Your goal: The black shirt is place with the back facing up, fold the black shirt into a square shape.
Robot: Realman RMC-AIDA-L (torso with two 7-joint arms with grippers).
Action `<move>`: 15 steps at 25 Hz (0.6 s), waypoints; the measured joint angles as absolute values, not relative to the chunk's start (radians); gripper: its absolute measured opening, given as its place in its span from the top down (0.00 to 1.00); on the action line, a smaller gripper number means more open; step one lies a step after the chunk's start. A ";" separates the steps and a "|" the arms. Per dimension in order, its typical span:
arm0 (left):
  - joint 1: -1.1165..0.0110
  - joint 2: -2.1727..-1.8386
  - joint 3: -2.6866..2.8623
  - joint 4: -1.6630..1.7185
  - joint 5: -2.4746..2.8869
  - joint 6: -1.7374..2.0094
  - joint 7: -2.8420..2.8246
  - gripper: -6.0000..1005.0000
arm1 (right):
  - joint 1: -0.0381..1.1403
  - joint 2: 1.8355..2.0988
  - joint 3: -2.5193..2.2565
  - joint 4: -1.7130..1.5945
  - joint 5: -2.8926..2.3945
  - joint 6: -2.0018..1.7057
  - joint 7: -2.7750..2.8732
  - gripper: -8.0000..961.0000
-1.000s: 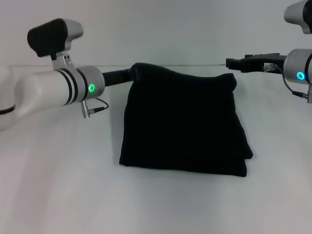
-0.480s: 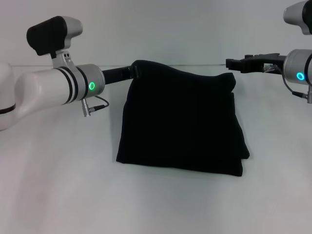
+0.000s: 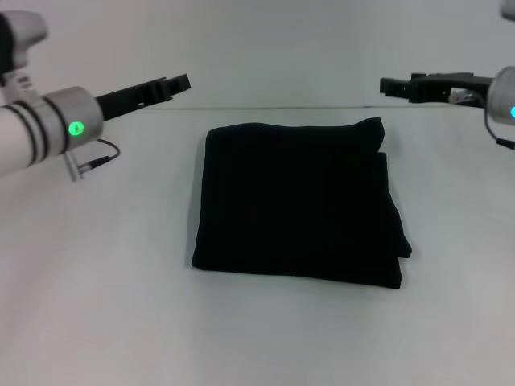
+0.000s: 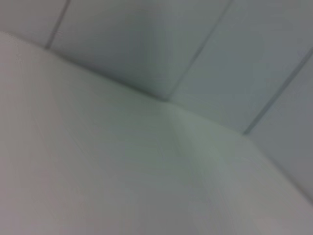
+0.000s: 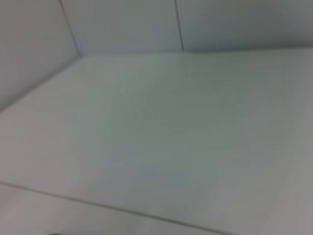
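Nearest to us, the white bench (image 3: 105, 322) runs bare along its front, giving open room ahead of the black shirt (image 3: 298, 201). The shirt lies flat at the middle of the bench, folded into a rough square with nothing touching it. Its near edge runs almost straight across, dipping slightly toward the right, where a layer beneath sticks out as a small step at the near right corner. The left edge is clean and nearly upright in the head view; the right edge shows two offset layers, so the stack is not quite flush there. The far edge is gently wavy, with the far right corner raised in a small peak. The piece is close to square, so we cannot name a clear long axis, and no print or collar shows to tell us which way it points. Bare bench surrounds it on all sides, with wide margins left and right.

Farther back, the left end effector (image 3: 165, 87) hangs above the bench beyond the shirt's far left corner, well apart from the fabric, pointing inward toward the centre. We cannot tell how its fingers stand. The right end effector (image 3: 398, 85) hangs at a similar height beyond the far right corner, also clear of the cloth and pointing inward; its finger state is likewise unclear to us.

Both wrist views show only pale bench surface and the wall behind it.
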State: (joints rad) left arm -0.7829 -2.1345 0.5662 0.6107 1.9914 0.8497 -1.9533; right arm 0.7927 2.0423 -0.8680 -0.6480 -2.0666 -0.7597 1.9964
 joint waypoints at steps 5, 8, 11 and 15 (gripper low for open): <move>-0.683 -2.136 0.558 0.742 1.952 1.150 -1.899 0.65 | 0.704 2.033 -0.865 -0.754 -1.900 -0.936 1.908 0.31; -0.654 -2.136 0.534 0.768 1.942 1.292 -1.845 0.53 | 0.664 2.015 -0.858 -0.762 -1.833 -1.080 1.830 0.27; -0.642 -2.136 0.517 0.774 1.941 1.404 -1.763 0.40 | 0.633 2.003 -0.855 -0.763 -1.828 -1.199 1.761 0.18; -0.638 -2.137 0.523 0.758 1.958 1.471 -1.619 0.24 | 0.600 2.006 -0.863 -0.764 -1.846 -1.257 1.692 0.11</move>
State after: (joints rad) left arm -0.6381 -2.1367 0.5228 0.7581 1.9585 1.4710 -1.6195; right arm 0.5997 2.0056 -0.8633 -0.7642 -1.8455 -1.2569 1.6924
